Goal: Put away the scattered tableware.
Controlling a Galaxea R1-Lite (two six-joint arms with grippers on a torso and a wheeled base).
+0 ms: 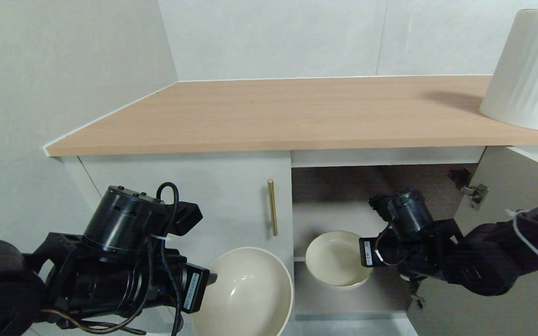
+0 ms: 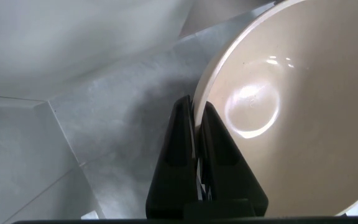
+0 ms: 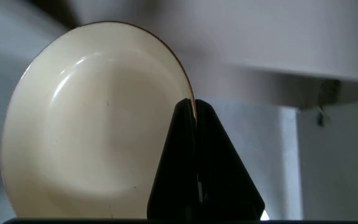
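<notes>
Rims pinched — large bowl (image 1: 250, 289) by left gripper (image 2: 196, 107), small bowl (image 1: 332, 259) by right gripper (image 3: 194, 107), labels (image 1: 191, 291) illegible.

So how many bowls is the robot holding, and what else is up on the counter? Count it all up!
Bowls: 2, the big bowl in the left gripper and the small bowl in the right gripper.
White ribbed thing on the counter: 1.
Total: 3.
</notes>
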